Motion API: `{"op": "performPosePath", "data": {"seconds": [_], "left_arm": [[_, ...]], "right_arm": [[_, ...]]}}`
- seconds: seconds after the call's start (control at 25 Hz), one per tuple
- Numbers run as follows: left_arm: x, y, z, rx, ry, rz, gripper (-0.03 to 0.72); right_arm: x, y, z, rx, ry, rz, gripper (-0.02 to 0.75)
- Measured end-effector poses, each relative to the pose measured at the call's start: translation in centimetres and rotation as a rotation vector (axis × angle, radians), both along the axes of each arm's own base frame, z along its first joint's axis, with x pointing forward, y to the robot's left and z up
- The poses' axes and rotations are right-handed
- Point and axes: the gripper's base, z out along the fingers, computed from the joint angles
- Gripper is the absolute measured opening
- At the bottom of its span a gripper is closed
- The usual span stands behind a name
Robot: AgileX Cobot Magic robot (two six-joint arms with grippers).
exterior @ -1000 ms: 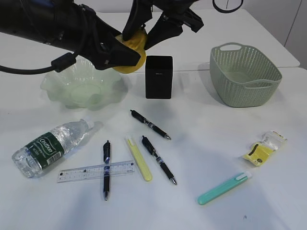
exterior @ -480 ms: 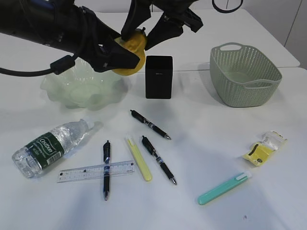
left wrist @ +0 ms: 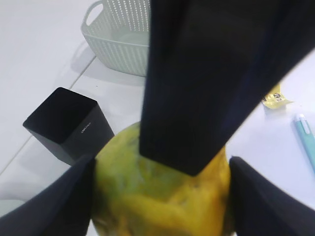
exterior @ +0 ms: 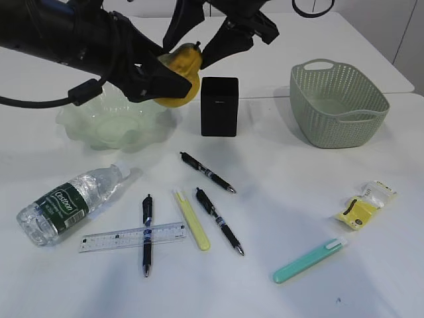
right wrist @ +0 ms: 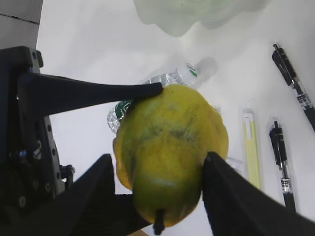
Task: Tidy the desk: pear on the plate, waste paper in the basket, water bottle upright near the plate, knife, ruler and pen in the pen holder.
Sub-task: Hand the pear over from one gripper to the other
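Now the left gripper (exterior: 173, 74) has the pear (exterior: 179, 73) pinched between its fingers (left wrist: 59, 206), holding it up in the air above the desk (exterior: 278, 165), just beside the right rim of the plate (exterior: 116, 122). From the left wrist, the yellow fruit fills the gap between the two dark pads and touches both. The right gripper (exterior: 199, 40) comes down from above with its jaws spread around the top of the same pear; from the right wrist, the fingers (right wrist: 231, 196) sit close on either side of the fruit, stem end pointing toward the bottom of the view, and I cannot tell if they press it.

Just right of the pear stands the pen holder (exterior: 219, 106), upright. Farther right sits the basket (exterior: 338, 103), well apart from both arms. The plate lies under the left arm.

Nearer the front, the bottle (exterior: 69, 202) lies on its side at the left, cap pointing toward the plate. Beside it the ruler (exterior: 132, 236) lies flat with a pen (exterior: 146, 234) crossing over it. A yellow knife (exterior: 192, 220) and two more black pens (exterior: 218, 220) lie in the middle. At the right, the waste paper (exterior: 364, 204) rests on the desk, with a teal knife (exterior: 309, 260) below it.
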Motion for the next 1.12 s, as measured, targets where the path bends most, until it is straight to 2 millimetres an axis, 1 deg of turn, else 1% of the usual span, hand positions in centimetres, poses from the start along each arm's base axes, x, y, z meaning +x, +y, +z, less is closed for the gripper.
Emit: {"op": "performPosePath", "data": {"seconds": [0.12,0.2,0.64,0.92,1.12], "left_arm": [[0.0,0.1,0.0,0.003,0.000,-0.002,0.526],[0.0,0.0,0.0,0.003,0.001,-0.003,0.526],[0.1,0.2,-0.1,0.011,-0.002,0.000,0.526],[0.8,1.7,-0.5,0.020,0.011,0.035,0.526],[1.1,2.3,-0.5,0.019,0.019,0.051,0.526]], "right_arm": [[0.0,0.0,0.0,0.007,-0.001,-0.001,0.492],[0.0,0.1,0.1,0.009,-0.002,-0.002,0.499],[0.1,0.1,0.1,0.013,-0.009,-0.007,0.503],[0.2,0.2,0.3,0.032,-0.020,-0.016,0.503],[0.3,0.1,0.2,0.016,-0.027,-0.018,0.503]]}}
